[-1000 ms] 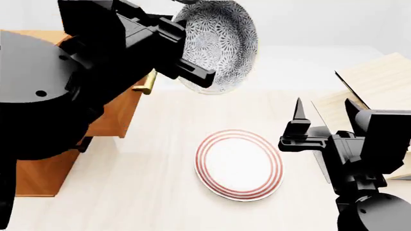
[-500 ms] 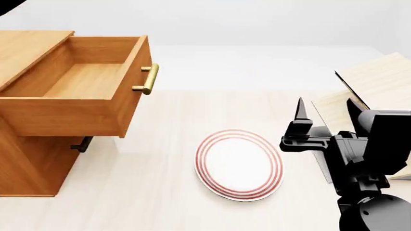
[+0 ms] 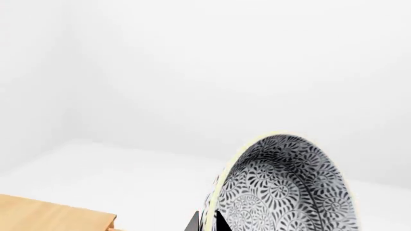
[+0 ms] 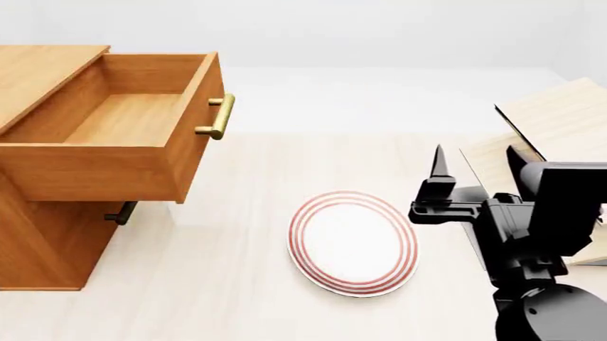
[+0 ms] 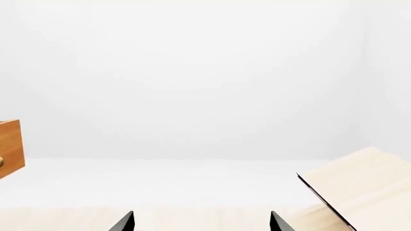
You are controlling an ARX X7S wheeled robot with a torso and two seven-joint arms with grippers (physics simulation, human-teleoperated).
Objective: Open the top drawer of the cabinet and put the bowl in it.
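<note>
The bowl (image 3: pixel 282 187) shows its blue-grey patterned inside in the left wrist view, held on edge. My left gripper (image 3: pixel 207 224) is shut on its rim, one fingertip on each side. Neither shows in the head view. The cabinet (image 4: pixel 43 241) stands at the left with its top drawer (image 4: pixel 124 117) pulled out, open and empty, its brass handle (image 4: pixel 216 117) facing right. A corner of the cabinet's wood (image 3: pixel 55 216) lies left of the bowl in the left wrist view. My right gripper (image 4: pixel 477 160) is open and empty at the right, its fingertips (image 5: pixel 125 222) wide apart.
A white plate with red rings (image 4: pixel 353 241) lies on the pale table between the cabinet and my right arm. A pale tilted plank rack (image 4: pixel 559 121) stands at the far right, also in the right wrist view (image 5: pixel 359 187). A lower drawer handle (image 4: pixel 121 213) shows under the open drawer.
A second ago my left arm held the bowl to the right of the open drawer in the head view. It has since left that view. The right gripper has barely shifted.
</note>
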